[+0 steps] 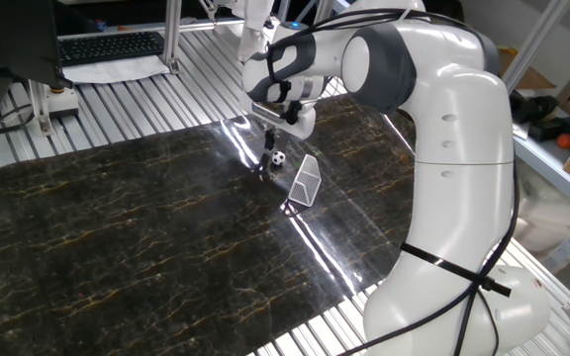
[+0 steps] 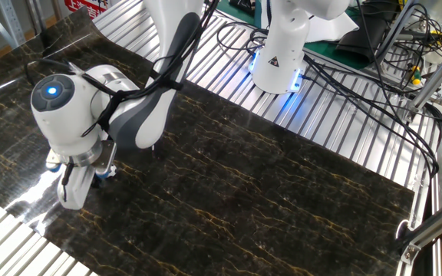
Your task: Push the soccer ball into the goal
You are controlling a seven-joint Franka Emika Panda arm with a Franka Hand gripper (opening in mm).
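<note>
- Gripper (image 1: 266,156) of the white Franka arm (image 1: 443,148) points down at a dark marble-patterned mat (image 1: 117,237); its two dark fingers (image 1: 267,148) appear pressed close together with nothing between them, tips at or just above the mat.
- Just beside the fingertips, on the side toward the arm's base, sits the soccer ball (image 1: 278,158), a tiny white ball with black patches; whether it touches the fingers I cannot tell.
- Beyond the ball, on the same side of the gripper and a little nearer the one fixed camera, stands the goal (image 1: 305,182), a small white-framed wedge with pale netting; the ball lies outside it, near its frame.
- Behind the gripper, past the mat's far edge, a keyboard (image 1: 112,45) rests on the slatted metal table (image 1: 117,109).
- From the other fixed camera, the wrist (image 2: 71,115) with its blue light hides the fingers, ball and goal; a second robot base (image 2: 282,54) glows blue well apart from the gripper.
</note>
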